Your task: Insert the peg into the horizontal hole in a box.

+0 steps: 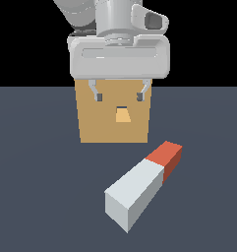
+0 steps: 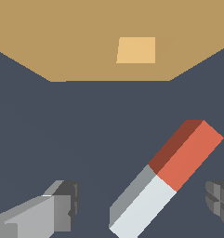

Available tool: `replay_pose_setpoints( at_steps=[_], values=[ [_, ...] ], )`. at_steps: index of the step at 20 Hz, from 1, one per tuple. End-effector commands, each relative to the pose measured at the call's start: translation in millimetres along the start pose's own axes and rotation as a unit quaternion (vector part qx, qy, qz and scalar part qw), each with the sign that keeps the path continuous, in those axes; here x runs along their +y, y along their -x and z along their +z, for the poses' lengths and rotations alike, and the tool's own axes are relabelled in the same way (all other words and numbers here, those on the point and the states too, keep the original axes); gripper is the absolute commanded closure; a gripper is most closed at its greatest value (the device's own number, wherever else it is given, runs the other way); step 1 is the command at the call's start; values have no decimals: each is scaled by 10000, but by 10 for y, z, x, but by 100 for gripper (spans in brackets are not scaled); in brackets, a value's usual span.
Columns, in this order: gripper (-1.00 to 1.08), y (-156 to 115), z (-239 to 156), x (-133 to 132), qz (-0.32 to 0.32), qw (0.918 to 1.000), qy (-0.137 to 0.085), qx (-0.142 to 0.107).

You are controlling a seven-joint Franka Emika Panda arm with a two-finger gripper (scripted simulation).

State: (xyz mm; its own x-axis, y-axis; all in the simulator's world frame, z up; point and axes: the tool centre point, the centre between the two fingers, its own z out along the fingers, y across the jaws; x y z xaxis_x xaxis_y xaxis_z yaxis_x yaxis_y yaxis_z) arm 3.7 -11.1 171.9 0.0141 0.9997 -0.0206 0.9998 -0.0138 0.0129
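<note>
Exterior view: your claw (image 1: 119,94) hangs spread and empty before the box (image 1: 114,123); the peg (image 1: 143,184) lies flat at 5 o'clock from the hole (image 1: 122,114), apart.

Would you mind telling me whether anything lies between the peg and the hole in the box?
Nothing visible does. The peg lies on bare floor in front of the box, and only empty floor shows between it and the hole. The peg lies at an angle to the hole, though, so it is not lined up.
</note>
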Motion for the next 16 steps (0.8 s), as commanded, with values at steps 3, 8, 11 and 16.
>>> replay_pose_setpoints(
  at_steps=[3, 8, 11, 16],
  values=[
    [-92, 4, 5, 4, 19, 10000, 0, 0],
    [-92, 53, 67, 47, 231, 9997, -6, 3],
    [-92, 111, 137, 94, 476, 9989, -13, 6],
    [-92, 269, 316, 200, 1095, 9940, -29, 15]
  ],
)
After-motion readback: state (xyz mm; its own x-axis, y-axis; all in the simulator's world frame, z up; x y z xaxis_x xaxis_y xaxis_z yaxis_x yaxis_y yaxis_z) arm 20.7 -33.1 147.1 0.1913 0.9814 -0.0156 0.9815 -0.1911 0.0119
